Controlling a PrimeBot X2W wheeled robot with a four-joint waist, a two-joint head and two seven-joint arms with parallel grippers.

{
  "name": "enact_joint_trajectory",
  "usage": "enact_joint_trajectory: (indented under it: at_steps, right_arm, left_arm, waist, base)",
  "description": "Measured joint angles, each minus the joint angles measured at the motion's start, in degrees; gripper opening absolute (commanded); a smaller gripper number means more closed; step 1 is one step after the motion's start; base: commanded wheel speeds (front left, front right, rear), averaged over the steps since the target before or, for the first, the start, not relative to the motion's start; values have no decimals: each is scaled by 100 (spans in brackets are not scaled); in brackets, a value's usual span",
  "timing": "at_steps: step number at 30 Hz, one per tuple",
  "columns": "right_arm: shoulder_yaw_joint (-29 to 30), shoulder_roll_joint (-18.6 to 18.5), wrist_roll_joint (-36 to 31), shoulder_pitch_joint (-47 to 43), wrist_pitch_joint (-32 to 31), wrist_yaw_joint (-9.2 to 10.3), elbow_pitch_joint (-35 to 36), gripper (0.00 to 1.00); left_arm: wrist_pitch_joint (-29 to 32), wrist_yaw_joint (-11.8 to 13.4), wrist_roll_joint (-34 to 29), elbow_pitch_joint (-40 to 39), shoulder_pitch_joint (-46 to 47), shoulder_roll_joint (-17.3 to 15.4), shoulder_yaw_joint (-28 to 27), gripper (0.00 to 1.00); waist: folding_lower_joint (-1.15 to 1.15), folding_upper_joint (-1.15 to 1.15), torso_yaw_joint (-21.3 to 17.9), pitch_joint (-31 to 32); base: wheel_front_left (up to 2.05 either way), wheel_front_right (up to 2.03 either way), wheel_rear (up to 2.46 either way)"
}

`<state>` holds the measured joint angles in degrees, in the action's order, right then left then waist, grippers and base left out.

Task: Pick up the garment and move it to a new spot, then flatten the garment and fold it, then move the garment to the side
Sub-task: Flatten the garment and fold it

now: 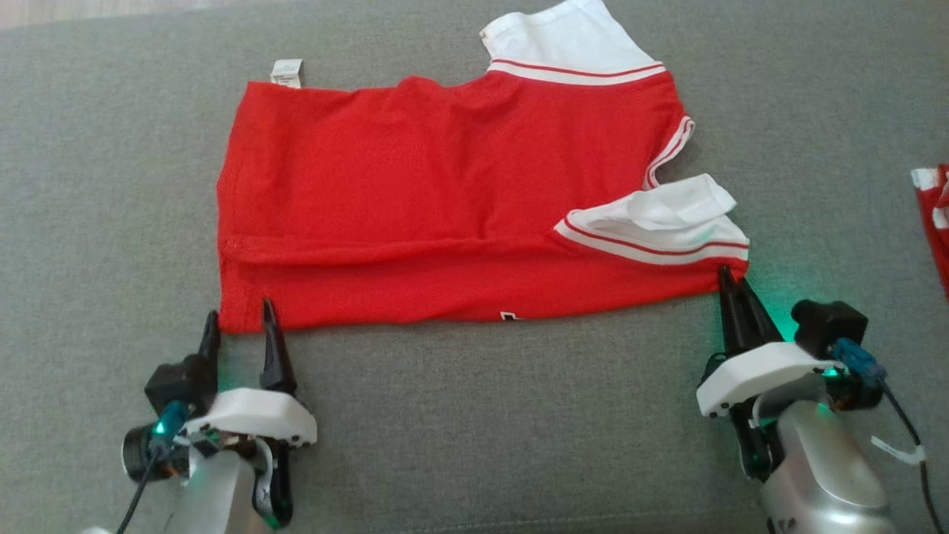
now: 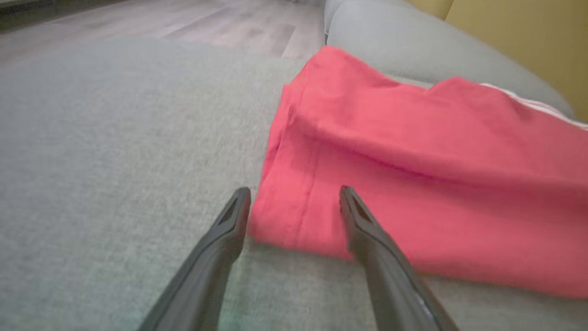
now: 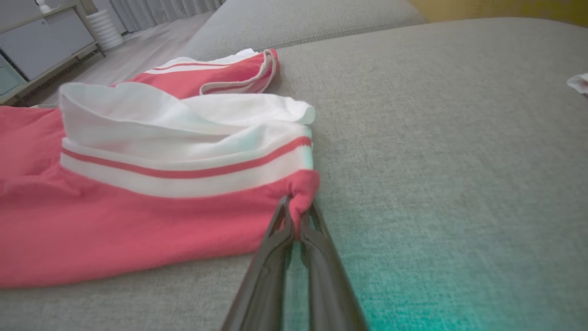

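So the red shirt (image 1: 445, 208) is lying mostly flat across the middle of the grey couch seat (image 1: 474, 415), a bit closer to the far edge than the near one. Its hem end is pointing toward the seat's left side and the sleeves toward the right. It's looking folded over on itself, with a long crease running along the near side. One white sleeve end (image 1: 571, 37) is sticking up toward the far edge. The other sleeve (image 1: 667, 219) is lying crumpled on top near the right corner, with the red-and-white stripe trim showing. A small white label (image 1: 287, 73) is poking out at the far left corner.

The right tool (image 1: 726, 276) is clamping down on the near right corner of the shirt, just under that striped trim. In the right wrist view a little bunch of red cloth is sitting pinched between the two dark fingers. A green glow is spilling onto the seat beside it.

The left tool (image 1: 239, 310) is sitting wide open at the near left corner, gripping nothing. One finger is over bare seat just left of the cloth edge and the other is over the red fabric. I can't tell whether it's actually touching.

Another bit of red-and-white cloth (image 1: 933, 215) is peeking in at the seat's right edge, well apart from the shirt.
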<state>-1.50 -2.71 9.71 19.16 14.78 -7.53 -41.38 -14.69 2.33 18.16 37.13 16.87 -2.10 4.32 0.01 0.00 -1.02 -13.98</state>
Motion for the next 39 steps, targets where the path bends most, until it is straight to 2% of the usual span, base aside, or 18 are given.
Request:
enact_joint_trajectory:
  at_steps: [4,5,6,10,14,19,24,30,36,37,38,39]
  right_arm:
    - [-70,-1,51,7,0,0,140,0]
    - [-77,-1,74,7,0,0,176,0]
    - [-79,-1,112,7,0,0,205,0]
    - [-81,-1,261,6,0,0,399,0]
    - [-83,-1,382,23,0,0,567,0]
    - [-13,-32,497,269,-1,0,598,0]
    - [16,-137,746,315,-1,0,563,0]
    - [-22,-177,1058,-660,-2,0,568,0]
    - [-40,-177,1254,-1585,-19,0,555,0]
    - [-46,-176,1271,-1633,-19,0,559,0]
    - [-57,-176,1291,-1634,-19,0,564,26]
    - [-48,-179,1293,-1616,-19,0,584,100]
  left_arm:
    - [-85,-36,158,750,332,1,-13,100]
    - [-89,-42,165,869,434,1,-20,38]
    - [-103,-78,190,969,525,-1,-15,0]
    - [-93,-192,222,1100,642,0,1,0]
    - [0,-220,243,797,575,20,-83,0]
    - [0,-237,-120,171,533,38,-366,0]
    - [0,-305,-313,107,349,51,-526,0]
    - [0,-382,-158,288,-675,65,-460,0]
    - [0,-213,205,360,-1400,65,-157,0]
    - [0,-170,235,347,-1402,65,-123,25]
    - [0,-118,261,310,-1398,59,-103,80]
    - [0,-58,261,267,-1385,45,-102,100]
  waist:
    - [-1,0,-58,-62]
    - [-1,0,-66,-69]
    - [-1,0,-73,-72]
    - [-1,0,-70,-30]
    - [0,0,-42,88]
    - [0,0,4,376]
    - [-1,0,32,801]
    - [-2,0,8,1294]
    - [-2,0,-70,1342]
    - [-2,0,-75,1315]
    - [-2,0,-81,1276]
    - [-2,0,-86,1232]
  base:
    - [0,0,0]
    - [0,0,0]
    - [0,0,0]
    - [0,0,0]
    - [0,0,0]
    - [0,0,0]
    - [0,0,0]
    - [0,0,0]
    - [0,0,0]
    - [0,0,0]
    - [0,0,0]
    - [0,0,0]
